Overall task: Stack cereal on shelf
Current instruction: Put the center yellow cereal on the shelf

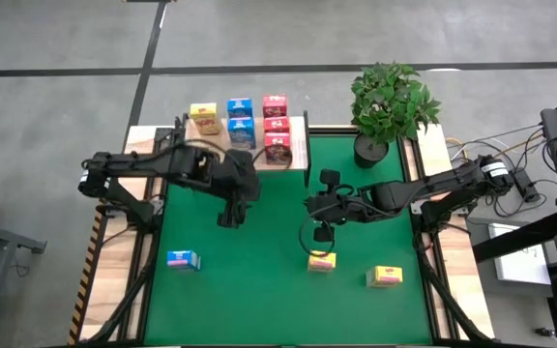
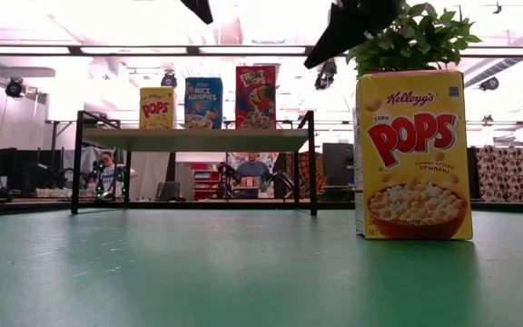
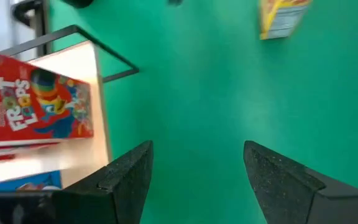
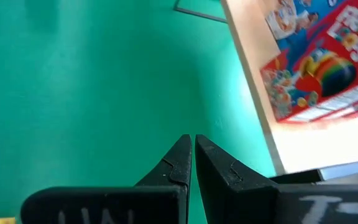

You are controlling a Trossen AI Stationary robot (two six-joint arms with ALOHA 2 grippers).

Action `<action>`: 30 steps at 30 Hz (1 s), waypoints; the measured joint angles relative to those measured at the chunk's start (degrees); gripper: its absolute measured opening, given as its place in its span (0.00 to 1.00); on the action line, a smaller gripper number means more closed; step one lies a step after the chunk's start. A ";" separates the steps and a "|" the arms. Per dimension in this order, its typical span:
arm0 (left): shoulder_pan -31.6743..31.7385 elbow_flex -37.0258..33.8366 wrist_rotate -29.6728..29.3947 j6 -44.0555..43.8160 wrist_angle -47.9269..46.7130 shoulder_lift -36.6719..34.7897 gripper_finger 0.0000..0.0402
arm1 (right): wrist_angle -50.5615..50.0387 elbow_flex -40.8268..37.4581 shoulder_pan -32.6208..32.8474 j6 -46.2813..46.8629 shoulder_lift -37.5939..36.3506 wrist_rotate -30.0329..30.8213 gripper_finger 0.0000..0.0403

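The shelf [image 1: 298,155], a light board on thin black posts, stands at the mat's far left. Several cereal boxes stand upright on its board: yellow [image 1: 204,118], blue [image 1: 241,121] and red [image 1: 276,126]. A blue box [image 1: 183,259] and two yellow boxes [image 1: 322,260] [image 1: 386,276] stand loose on the near part of the mat. My left gripper [image 1: 228,220] [image 3: 194,180] hangs open above bare mat, in front of the shelf. My right gripper [image 1: 309,205] [image 4: 193,155] is shut and empty above the mat's middle, pointing left across the mat.
A potted plant [image 1: 390,101] stands at the far right corner of the green mat [image 1: 259,290]. In the low view the nearest yellow box [image 2: 413,154] fills the right side. Bare mat lies between the shelf and the loose boxes.
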 joint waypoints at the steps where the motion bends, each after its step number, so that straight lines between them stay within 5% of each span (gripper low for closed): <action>1: -0.97 -1.24 -1.56 -0.55 1.04 -0.24 0.58 | 0.05 0.05 0.65 0.03 0.00 0.00 0.03; 14: -11.02 -25.99 -2.88 -3.45 32.84 -7.29 0.58 | 3.41 -3.41 13.72 6.53 0.11 -0.08 0.03; 18: -11.86 -32.82 -2.86 -3.33 42.10 -8.18 0.58 | 3.41 -3.39 16.92 13.46 0.11 -4.80 0.03; 25: -11.86 -39.09 -2.95 -3.33 51.45 -8.36 0.58 | 3.15 -3.39 18.75 26.00 0.13 -11.56 0.05; 30: -11.91 -40.25 -2.93 -3.48 54.44 -8.34 0.58 | 2.66 -3.60 18.77 27.54 0.28 -13.04 0.18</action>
